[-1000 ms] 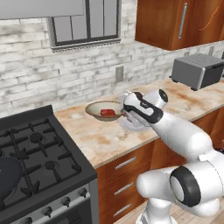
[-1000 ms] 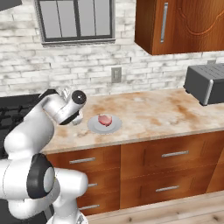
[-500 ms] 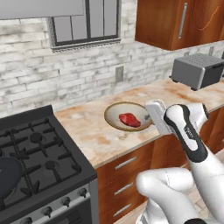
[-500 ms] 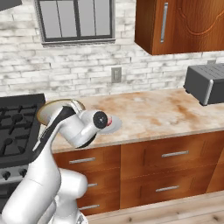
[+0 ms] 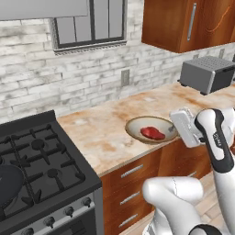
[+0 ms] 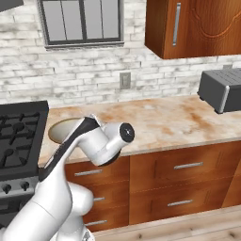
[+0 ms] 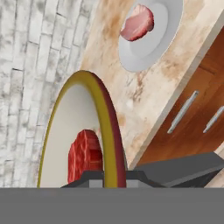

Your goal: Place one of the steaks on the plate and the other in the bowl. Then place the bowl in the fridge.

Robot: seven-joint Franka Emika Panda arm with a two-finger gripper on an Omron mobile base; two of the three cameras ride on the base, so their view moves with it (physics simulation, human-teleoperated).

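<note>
**kitchenbot_fan:** Looking at the left base view, the bowl (image 5: 151,130) is up off the counter (image 5: 105,133) near its front edge, just right of the stove (image 5: 36,170); the deep red steak (image 5: 152,133) sits inside it; the gripper (image 5: 180,129) is at the bowl's right rim, fingers pinched together on that rim, so it's clamped on the bowl.

**pan_handler:** Yep, the hand view backs that up; the bowl's rim (image 7: 107,144) runs straight down between the dark finger tips (image 7: 94,178), edge-on, with the red steak (image 7: 85,155) right behind them inside the pale bowl; can't see any gap between pads and rim.

**kitchenbot_fan:** And the other one? The pale pink steak (image 7: 138,22) lies on the whitish plate (image 7: 162,35), which rests flat on the counter close to the edge above the wooden drawers (image 7: 192,118); well apart from the bowl.

**pan_handler:** From the right base view the arm covers most of it; a slice of the bowl (image 6: 63,129) peeks out left of the arm, beside the stove (image 6: 19,136); toaster (image 6: 221,89) is way over at the right end of the counter, by the brick wall (image 6: 141,70).

**kitchenbot_fan:** Toaster (image 5: 206,73) shows on the left view too, under the upper cabinet (image 5: 183,23).
</note>
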